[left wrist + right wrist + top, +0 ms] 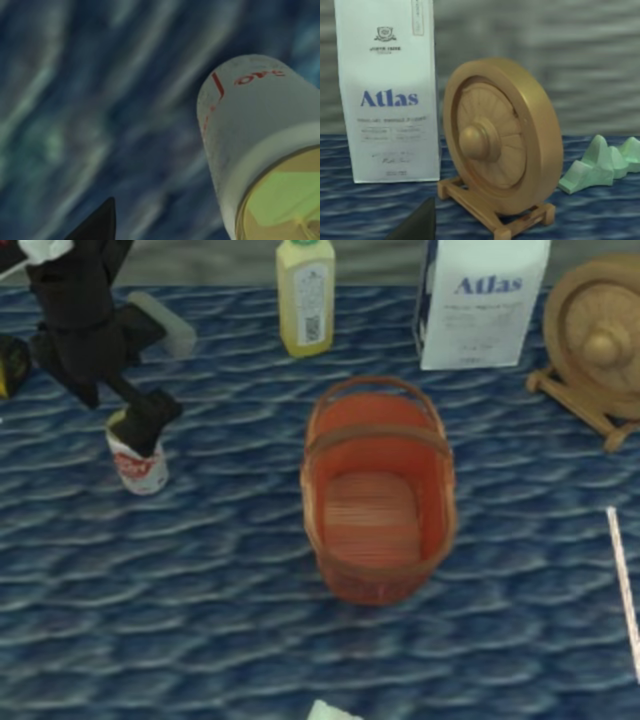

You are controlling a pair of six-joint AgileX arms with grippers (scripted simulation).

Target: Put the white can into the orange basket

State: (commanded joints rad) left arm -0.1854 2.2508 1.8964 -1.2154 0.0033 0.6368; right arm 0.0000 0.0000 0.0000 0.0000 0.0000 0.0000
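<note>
Can: the white can [140, 468] stands upright on the blue patterned cloth [200, 620], at about 9 o'clock from the orange basket [379, 490] and well apart from it.
Basket: open side up near the table's middle, nothing inside, its arched handle crossing the far part of the opening.
Left claw: the left gripper [150, 420] sits right over the can's top, at about 10 o'clock on the table; whether its fingers are spread or closed on the can I cannot tell. In the left wrist view the can [250, 135] is close up at the right of the frame, its gold lid toward the camera.
Right arm: not seen in the top view; its wrist camera faces the wooden wheel [500, 140] and the Atlas carton [387, 90].
Handling: I judge the can stiff and light, with smooth, slightly slippery sides that should not crush under a firm squeeze.
Where to hold: across the round body just under the lid rim, fingers on opposite sides, can kept upright.
Watch for: a pale-yellow bottle [306, 295] stands at 12 o'clock, clear of a straight carry to the basket, but the handle needs clearing.
</note>
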